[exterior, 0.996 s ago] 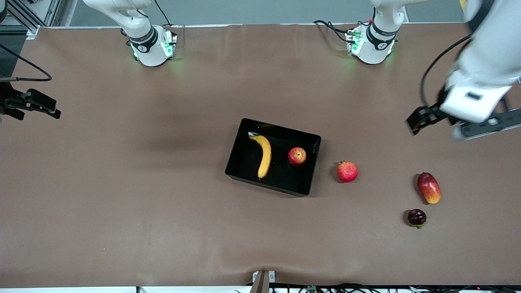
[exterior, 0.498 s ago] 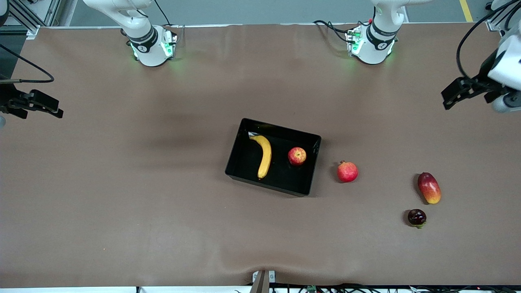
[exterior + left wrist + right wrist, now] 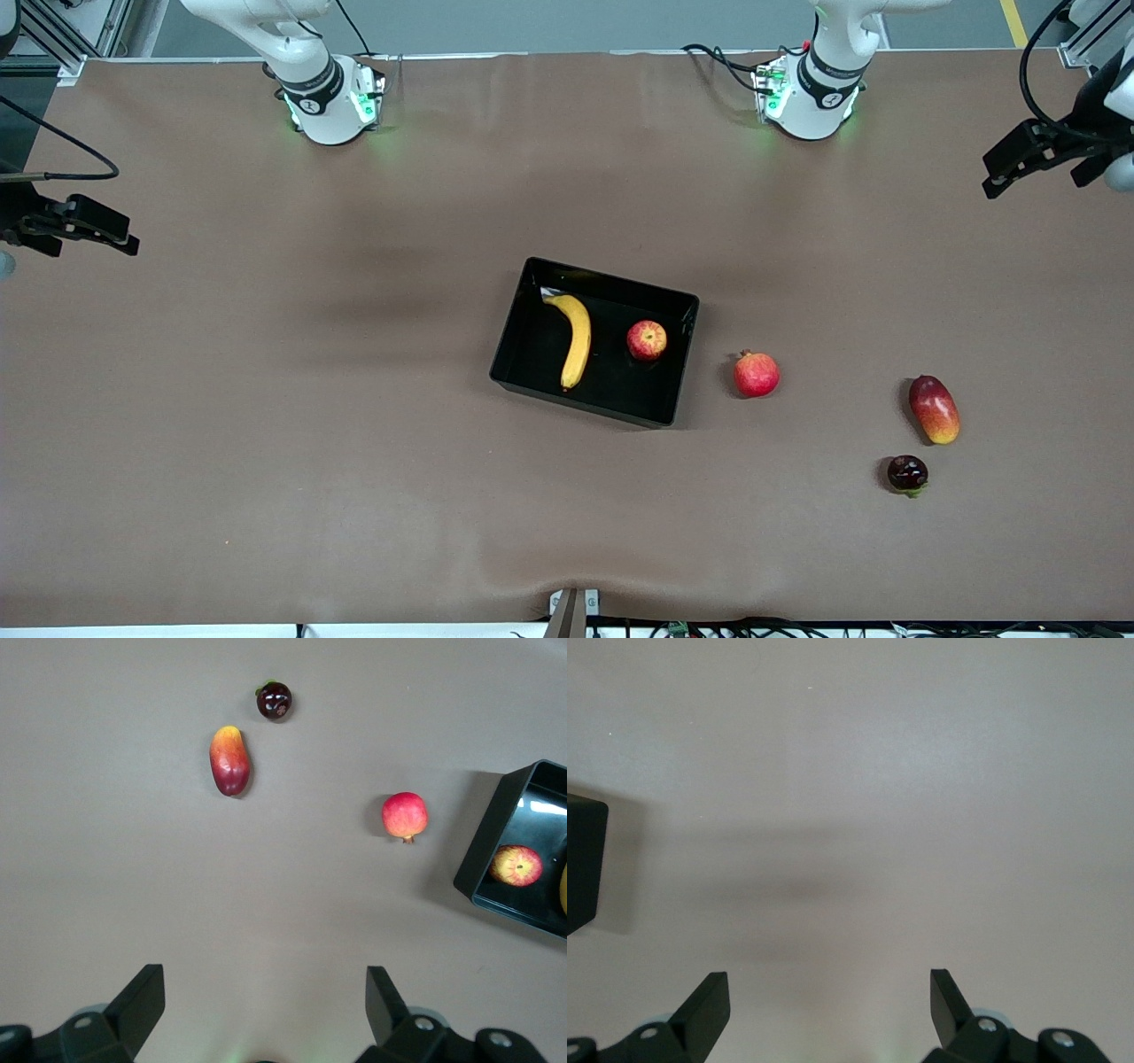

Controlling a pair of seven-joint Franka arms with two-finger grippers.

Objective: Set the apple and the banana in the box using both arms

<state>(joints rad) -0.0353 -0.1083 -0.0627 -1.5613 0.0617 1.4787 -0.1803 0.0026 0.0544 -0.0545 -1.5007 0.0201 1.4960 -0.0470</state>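
The streaked red apple [image 3: 647, 339] and curved yellow banana [image 3: 574, 338] lie in the glossy black box [image 3: 532, 306], so the job looks finished. The left tool [image 3: 1010, 170] and right tool [image 3: 80, 230] hang spread and empty over the worktop's [image 3: 266, 399] ends.

Banana [image 3: 574, 340], apple [image 3: 647, 339] apart inside box [image 3: 532, 316]

A wide table [image 3: 266, 425] covered in a matte brown sheet, faintly wrinkled, fills the scene under soft, even light. Along its upper edge runs a strip of grey floor [image 3: 549, 22] with a yellow line [image 3: 1013, 22]; cables [image 3: 709, 629] trail along the table's edge nearest the front camera.
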